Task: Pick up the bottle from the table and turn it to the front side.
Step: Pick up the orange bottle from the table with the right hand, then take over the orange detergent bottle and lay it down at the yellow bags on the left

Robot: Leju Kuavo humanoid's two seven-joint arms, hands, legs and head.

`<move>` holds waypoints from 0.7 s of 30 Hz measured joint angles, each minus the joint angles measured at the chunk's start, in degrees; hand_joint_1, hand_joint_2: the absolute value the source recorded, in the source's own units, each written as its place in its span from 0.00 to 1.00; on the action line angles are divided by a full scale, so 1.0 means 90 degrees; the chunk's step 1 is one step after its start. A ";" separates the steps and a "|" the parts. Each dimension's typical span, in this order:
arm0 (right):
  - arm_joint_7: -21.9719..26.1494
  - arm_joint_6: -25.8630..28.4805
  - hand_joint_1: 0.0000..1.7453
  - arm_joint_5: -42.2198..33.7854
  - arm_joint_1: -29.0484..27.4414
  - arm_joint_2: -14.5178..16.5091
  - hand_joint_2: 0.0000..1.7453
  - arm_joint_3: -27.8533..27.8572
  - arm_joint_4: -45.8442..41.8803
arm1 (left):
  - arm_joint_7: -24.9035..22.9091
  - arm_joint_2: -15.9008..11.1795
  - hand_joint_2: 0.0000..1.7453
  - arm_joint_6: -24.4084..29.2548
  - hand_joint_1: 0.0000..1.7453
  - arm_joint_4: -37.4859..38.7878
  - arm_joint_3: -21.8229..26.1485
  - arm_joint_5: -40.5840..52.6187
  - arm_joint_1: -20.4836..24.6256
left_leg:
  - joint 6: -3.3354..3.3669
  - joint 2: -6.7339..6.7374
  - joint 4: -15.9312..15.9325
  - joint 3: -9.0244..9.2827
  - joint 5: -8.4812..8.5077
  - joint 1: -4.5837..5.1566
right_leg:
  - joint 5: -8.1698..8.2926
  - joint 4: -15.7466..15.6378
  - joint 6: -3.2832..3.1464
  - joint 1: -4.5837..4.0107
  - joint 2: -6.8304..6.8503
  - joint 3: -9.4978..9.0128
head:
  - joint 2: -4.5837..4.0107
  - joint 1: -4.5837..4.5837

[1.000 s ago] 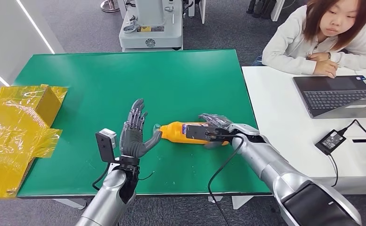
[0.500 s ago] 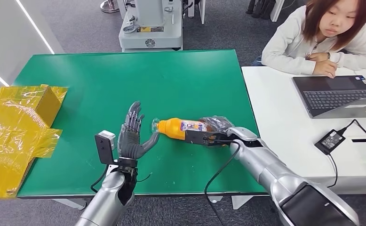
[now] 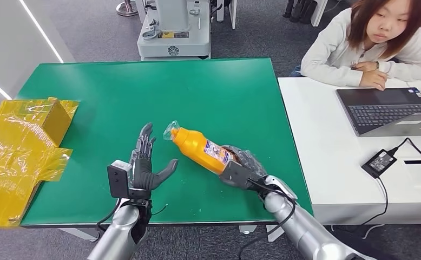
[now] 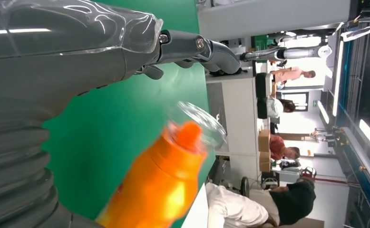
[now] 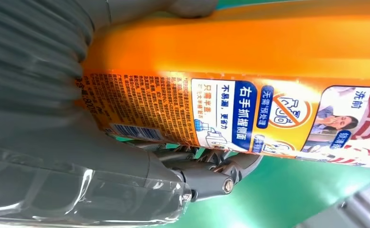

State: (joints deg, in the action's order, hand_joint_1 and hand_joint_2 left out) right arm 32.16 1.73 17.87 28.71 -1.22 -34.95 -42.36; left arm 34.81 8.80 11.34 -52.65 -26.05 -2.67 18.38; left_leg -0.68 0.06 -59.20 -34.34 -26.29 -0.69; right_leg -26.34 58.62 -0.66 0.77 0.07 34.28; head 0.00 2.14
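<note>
green tabletop [image 3: 116, 92] lies under your hands: your right hand [image 3: 241, 167] wraps the base of the orange plastic bottle [image 3: 199, 147], tilted cap-up off it, while your left hand [image 3: 146, 162], fingers spread, waits nearby to help turn it.

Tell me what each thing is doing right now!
Orange bottle: lifted off the green table, tilted, clear cap on.
Right hand: gripping the bottle's base.
Left hand: open, holding nothing.
Laptop: open.
Yellow box: flaps open.
</note>
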 joint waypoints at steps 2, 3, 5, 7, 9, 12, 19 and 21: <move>0.0082 0.0173 1.00 -0.0193 -0.0326 0.0011 1.00 0.0218 -0.0330 | -0.0058 -0.0026 1.00 0.0044 0.00 -0.0083 0.0014 0.0108 -0.0017 | 0.0000 -0.0001 0.0000 -0.0001 0.0000 0.0000 | 0.0000 0.0000 0.0000 0.0000 0.0001 0.0000 | 0.0000 0.0000; 0.0118 0.0256 1.00 -0.0294 -0.0493 0.0014 1.00 0.0329 -0.0504 | -0.0094 -0.0042 1.00 0.0059 0.00 -0.0124 0.0023 0.0167 -0.0025 | 0.0000 -0.0002 0.0000 -0.0002 0.0000 0.0001 | 0.0000 0.0000 0.0000 0.0000 0.0002 0.0000 | 0.0000 0.0000; 0.0197 0.0426 1.00 -0.0475 -0.0840 0.0014 1.00 0.0548 -0.0859 | -0.0163 -0.0077 1.00 0.0063 0.00 -0.0206 0.0055 0.0293 -0.0048 | 0.0000 -0.0005 -0.0001 -0.0004 0.0000 0.0001 | 0.0000 0.0000 0.0001 0.0001 0.0005 0.0001 | 0.0000 0.0000; 0.0273 0.0606 1.00 -0.0640 -0.1208 0.0014 1.00 0.0770 -0.1231 | -0.0244 -0.0123 1.00 0.0011 0.00 -0.0301 0.0093 0.0397 -0.0093 | 0.0000 -0.0006 0.0000 -0.0009 -0.0001 0.0002 | -0.0002 -0.0001 0.0002 0.0001 0.0005 0.0004 | 0.0000 0.0001; 0.0339 0.0753 1.00 -0.0774 -0.1570 0.0013 1.00 0.0982 -0.1606 | -0.0343 -0.0180 1.00 -0.0132 0.00 -0.0395 0.0113 0.0445 -0.0145 | 0.0000 -0.0006 0.0000 -0.0016 -0.0002 0.0002 | -0.0003 -0.0001 0.0002 0.0001 0.0005 0.0012 | 0.0000 0.0001; 0.0458 0.0962 1.00 -0.0872 -0.1966 0.0012 1.00 0.1241 -0.2092 | -0.0561 -0.0259 1.00 -0.0642 0.00 -0.0467 0.0120 0.0401 -0.0163 | 0.0000 -0.0004 0.0000 -0.0027 -0.0003 0.0002 | -0.0003 -0.0001 0.0002 0.0001 0.0004 0.0024 | 0.0000 0.0001; 0.0815 0.1242 1.00 -0.0934 -0.2121 0.0013 1.00 0.1551 -0.2940 | -0.1247 -0.0333 1.00 -0.2529 0.00 -0.0365 0.0118 -0.0491 0.0311 | 0.0000 -0.0002 -0.0002 -0.0029 0.0005 0.0002 | 0.0003 0.0002 0.0000 0.0002 0.0003 0.0028 | 0.0000 -0.0001; 0.0835 0.1282 1.00 -0.0805 -0.1996 0.0014 1.00 0.1541 -0.3156 | -0.1490 -0.0306 1.00 -0.3076 0.00 -0.0162 0.0113 -0.0966 0.0652 | -0.0003 -0.0002 -0.0003 -0.0029 0.0011 0.0002 | 0.0008 0.0003 0.0000 0.0002 0.0003 0.0028 | 0.0000 -0.0001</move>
State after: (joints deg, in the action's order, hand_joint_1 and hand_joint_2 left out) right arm 39.68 13.26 10.62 10.75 -1.09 -21.09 -70.76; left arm 21.40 6.04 -16.35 -54.11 -25.03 -11.37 24.25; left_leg -0.71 0.04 -59.22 -34.60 -26.19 -0.67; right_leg -26.27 58.65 -0.66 0.78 0.09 34.54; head 0.00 2.13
